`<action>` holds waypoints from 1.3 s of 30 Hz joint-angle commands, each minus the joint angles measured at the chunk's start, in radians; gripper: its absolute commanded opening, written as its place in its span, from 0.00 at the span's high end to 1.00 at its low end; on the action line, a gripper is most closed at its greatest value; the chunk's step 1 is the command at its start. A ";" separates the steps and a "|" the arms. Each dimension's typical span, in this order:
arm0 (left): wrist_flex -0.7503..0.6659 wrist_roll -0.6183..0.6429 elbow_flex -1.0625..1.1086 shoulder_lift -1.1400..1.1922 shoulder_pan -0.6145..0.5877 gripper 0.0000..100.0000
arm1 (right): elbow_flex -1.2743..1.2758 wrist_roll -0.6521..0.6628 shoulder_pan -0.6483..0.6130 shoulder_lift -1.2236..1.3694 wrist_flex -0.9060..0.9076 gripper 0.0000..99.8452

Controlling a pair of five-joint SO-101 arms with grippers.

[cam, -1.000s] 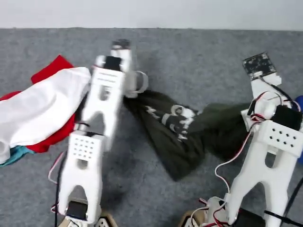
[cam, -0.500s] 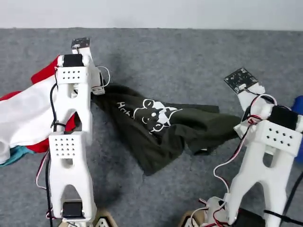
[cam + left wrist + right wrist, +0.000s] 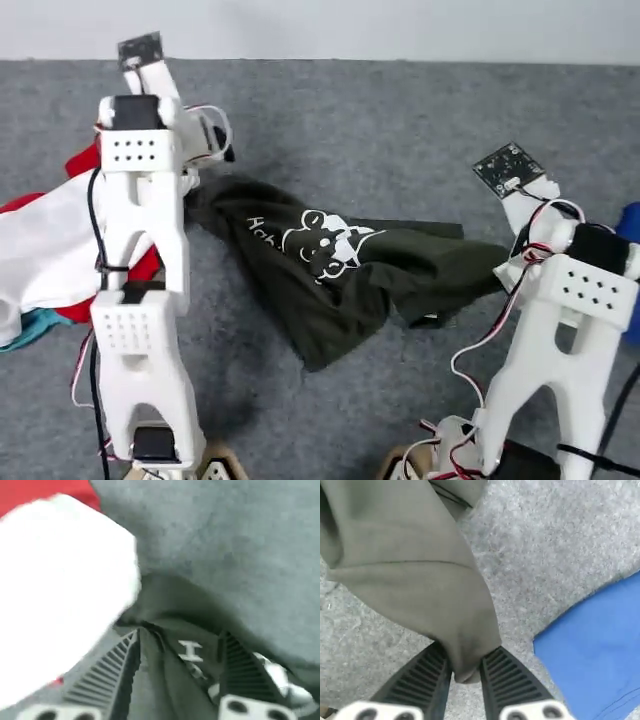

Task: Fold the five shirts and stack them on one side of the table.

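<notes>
A dark green shirt [image 3: 330, 270] with a white print lies spread across the middle of the grey carpet. My left gripper [image 3: 193, 188] sits over its far left corner beside the pile. In the left wrist view the gripper [image 3: 180, 632] stands open, its fingers [image 3: 125, 670] wide apart, with the green shirt [image 3: 180, 605] lying between them. My right gripper [image 3: 505, 270] is at the shirt's right end. The right wrist view shows this gripper [image 3: 466, 655] shut on a fold of the green shirt [image 3: 410, 555].
At the left edge a white shirt [image 3: 60, 240] lies on a red shirt [image 3: 95, 155], with a teal one [image 3: 30, 325] beneath. A blue shirt [image 3: 630, 225] lies at the right edge, close to my right gripper. Bare carpet stretches along the back.
My left arm swung left and away, dragging the green shirt's corner toward the pile and spreading the print face up. The right arm shifted a little left with its end.
</notes>
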 commanded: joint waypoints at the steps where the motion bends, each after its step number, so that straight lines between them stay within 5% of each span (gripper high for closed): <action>1: 0.025 0.038 0.236 -0.256 0.084 0.77 | -0.008 0.006 -0.019 -0.013 -0.008 0.99; 7: 0.023 0.164 0.817 -0.655 0.267 0.76 | -0.008 0.006 -0.022 -0.013 -0.008 0.99; 13: 0.023 0.316 1.118 -0.686 0.391 0.69 | -0.008 0.006 -0.024 -0.013 -0.010 0.99; 23: 0.023 0.433 1.127 -0.408 0.545 0.67 | -0.005 0.006 -0.025 -0.013 -0.010 0.99; 39: 0.020 0.434 1.015 -0.143 0.537 0.68 | -0.003 0.006 -0.024 -0.008 -0.033 0.99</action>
